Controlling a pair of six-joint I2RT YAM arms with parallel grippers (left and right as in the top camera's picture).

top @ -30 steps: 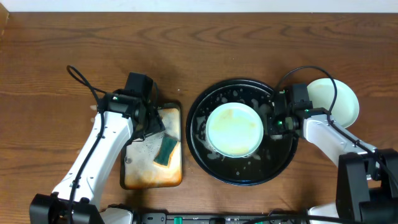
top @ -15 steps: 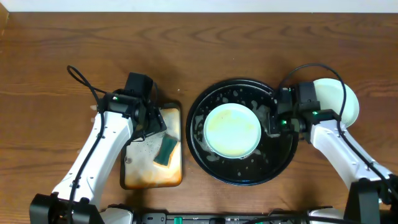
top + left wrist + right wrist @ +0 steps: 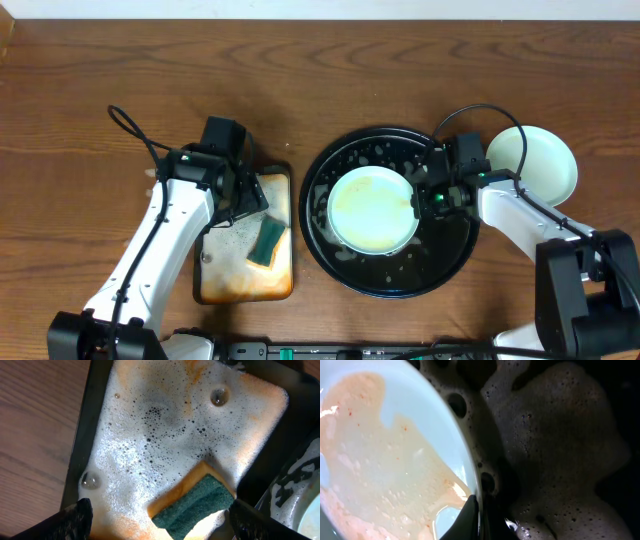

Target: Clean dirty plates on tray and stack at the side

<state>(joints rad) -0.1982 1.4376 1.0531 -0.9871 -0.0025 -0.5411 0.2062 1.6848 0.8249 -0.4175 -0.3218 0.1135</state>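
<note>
A pale plate [image 3: 373, 208] with a yellowish-orange wet film lies in the large round black tray [image 3: 455, 262], amid foam. My right gripper [image 3: 420, 198] is at the plate's right rim; in the right wrist view its fingers [image 3: 479, 515] are shut on the rim of this plate [image 3: 385, 455]. A clean pale mint plate [image 3: 535, 163] sits on the table right of the tray. My left gripper [image 3: 157, 520] is open just above the rusty-orange tray [image 3: 222, 278], with the green-yellow sponge [image 3: 196, 505] below its fingertips, not touching them. A third plate is not in view.
The sponge [image 3: 268, 243] lies in soapy foam on the rectangular tray [image 3: 165, 425], left of the black tray. A black cable [image 3: 130, 128] loops above the table along my left arm. The table's front edge is close below both trays.
My right gripper has moved left from beside the mint plate to the right rim of the plate in the black tray and closed on it. The left arm has not moved.
</note>
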